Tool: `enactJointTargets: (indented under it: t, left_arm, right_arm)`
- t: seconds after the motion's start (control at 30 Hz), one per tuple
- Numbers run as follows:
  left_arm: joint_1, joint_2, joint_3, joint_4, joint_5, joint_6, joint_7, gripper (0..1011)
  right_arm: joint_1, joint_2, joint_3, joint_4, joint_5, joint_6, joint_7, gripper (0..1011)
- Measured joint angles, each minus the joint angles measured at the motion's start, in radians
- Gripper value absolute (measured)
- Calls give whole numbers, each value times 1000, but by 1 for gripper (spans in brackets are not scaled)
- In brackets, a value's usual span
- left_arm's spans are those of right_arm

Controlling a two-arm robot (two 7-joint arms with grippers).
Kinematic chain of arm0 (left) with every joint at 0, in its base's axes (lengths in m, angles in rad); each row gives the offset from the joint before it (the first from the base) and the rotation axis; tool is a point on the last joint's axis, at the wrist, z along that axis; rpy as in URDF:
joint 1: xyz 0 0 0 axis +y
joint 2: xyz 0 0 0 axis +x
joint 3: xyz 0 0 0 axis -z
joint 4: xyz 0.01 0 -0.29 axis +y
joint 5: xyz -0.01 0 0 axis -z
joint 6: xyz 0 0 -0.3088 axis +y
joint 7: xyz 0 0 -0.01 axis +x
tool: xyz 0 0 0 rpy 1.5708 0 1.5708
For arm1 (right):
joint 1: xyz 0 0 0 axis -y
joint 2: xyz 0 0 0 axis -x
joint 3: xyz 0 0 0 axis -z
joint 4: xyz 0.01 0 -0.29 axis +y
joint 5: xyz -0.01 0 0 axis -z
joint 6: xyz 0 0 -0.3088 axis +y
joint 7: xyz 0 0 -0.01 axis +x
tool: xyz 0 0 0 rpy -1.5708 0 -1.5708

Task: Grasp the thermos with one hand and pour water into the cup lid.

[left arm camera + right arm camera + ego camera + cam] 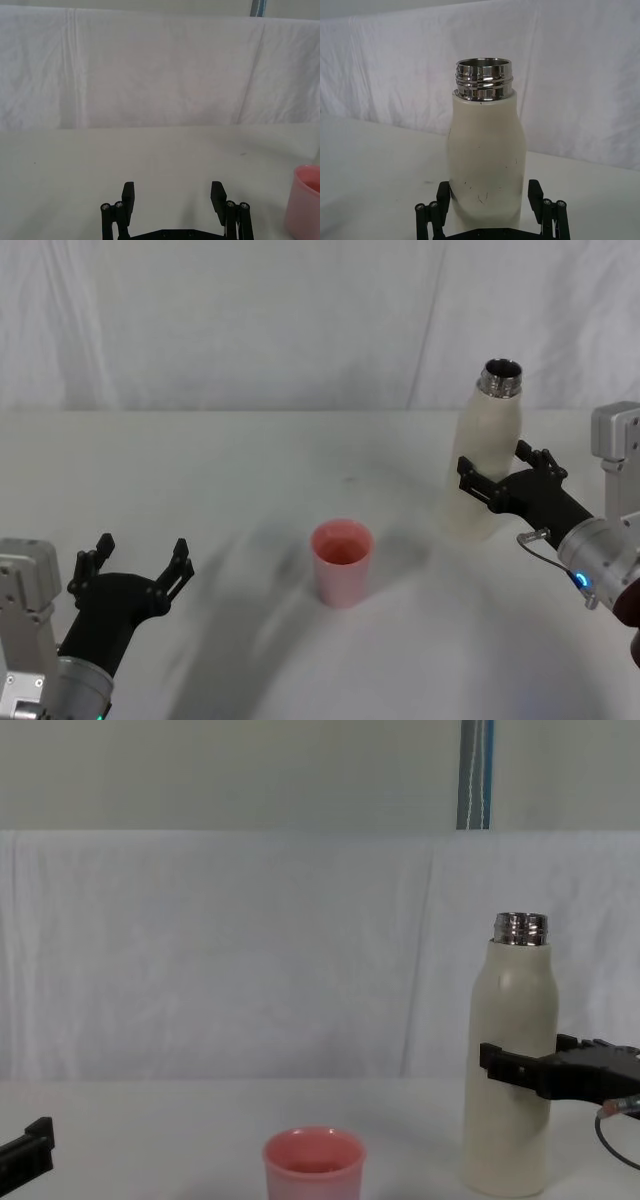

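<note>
Cream thermos (486,465) (one) in right claw (497,475); one pink cup lid (342,561).

My head camera is looking down on the desk (250,460); my chest camera is facing level across it — both sharing the thermos (512,1060) and cup lid (313,1165). My right wrist camera is sitting close behind the thermos.

Bright even light; soft grey shadows on table (250,570); steel neck glints; sharp focus.
</note>
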Motion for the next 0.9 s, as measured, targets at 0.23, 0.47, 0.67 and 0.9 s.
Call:
enactJointTargets:
  t: [0.23, 0.47, 0.67, 0.9]
  left_arm:
    - [0, 0, 0, 0, 0, 0, 0, 1001]
    - [0, 0, 0, 0, 0, 0, 0, 1001]
    - [0, 0, 0, 0, 0, 0, 0, 1001]
    - [0, 0, 0, 0, 0, 0, 0, 1001]
  right_arm:
    - [-12, 8, 3, -16, 1, 3, -2, 1001]
    - [-20, 12, 5, -26, 2, 4, -3, 1001]
    - [-23, 15, 6, -32, 2, 7, -5, 1001]
    - [-29, 17, 8, -38, 3, 9, -7, 1001]
